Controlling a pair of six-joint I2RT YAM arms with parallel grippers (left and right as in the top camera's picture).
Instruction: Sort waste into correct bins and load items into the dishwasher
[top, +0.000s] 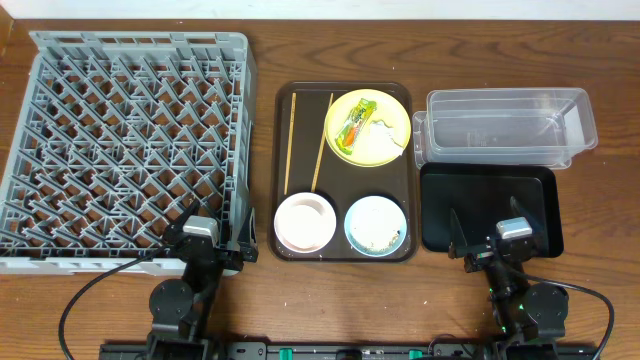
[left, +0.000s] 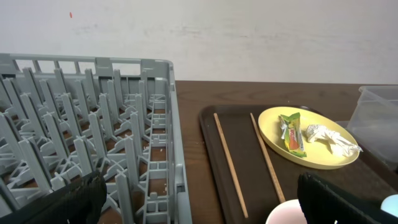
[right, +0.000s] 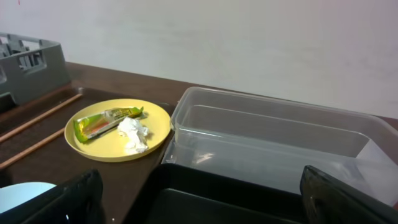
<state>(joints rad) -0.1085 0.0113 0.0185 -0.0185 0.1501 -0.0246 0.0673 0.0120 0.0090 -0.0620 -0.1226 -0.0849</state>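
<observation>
The pale yellow plate (top: 367, 127) on the brown tray holds the orange-and-green wrapper (top: 357, 124) and crumpled white paper (top: 386, 132). Two chopsticks (top: 291, 140) lie at the tray's left. The white bowl (top: 305, 222) and the light blue bowl (top: 375, 225) with rice scraps sit at the tray's front. The grey dish rack (top: 125, 145) is on the left. The clear tub (top: 505, 125) and black tray (top: 490, 210) are on the right. My left gripper (top: 213, 225) is open at the rack's front right corner. My right gripper (top: 485, 228) is open over the black tray's front. The small cup is not visible.
The dark brown serving tray (top: 283, 170) lies between rack and bins. In the wrist views I see the plate (left: 308, 138) (right: 118, 129), chopsticks (left: 229, 163), rack wall (left: 174, 143) and clear tub (right: 273, 140). A white wall stands behind the table.
</observation>
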